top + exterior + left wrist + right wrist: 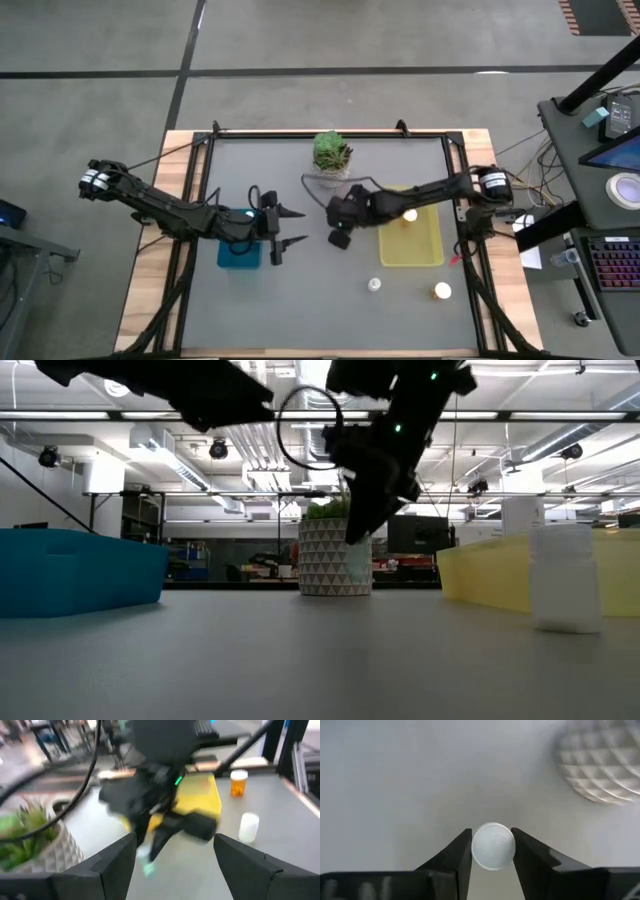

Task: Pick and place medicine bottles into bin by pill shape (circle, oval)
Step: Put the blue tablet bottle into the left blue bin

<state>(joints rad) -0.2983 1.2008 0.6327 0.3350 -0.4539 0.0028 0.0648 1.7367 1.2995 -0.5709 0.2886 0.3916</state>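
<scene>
My right gripper hangs over the table's middle, between the blue bin and the yellow bin, shut on a medicine bottle whose round white cap fills the gap between its fingers. My left gripper hovers open beside the blue bin, pointing at the right gripper and touching nothing. A white bottle and an amber bottle stand upright on the table near its front. Another bottle lies inside the yellow bin. My right gripper pinches the bottle's white cap by its ribbed rim between its two fingers. The fingers slant down from above. The bottle's body is hidden under the cap. In the low view the gripper hangs well above the tabletop, so the bottle is lifted clear.
A white patterned pot with a green plant stands at the table's far middle, close behind the right gripper. A loose cable loops near the pot. The wooden table frame runs round the grey mat.
</scene>
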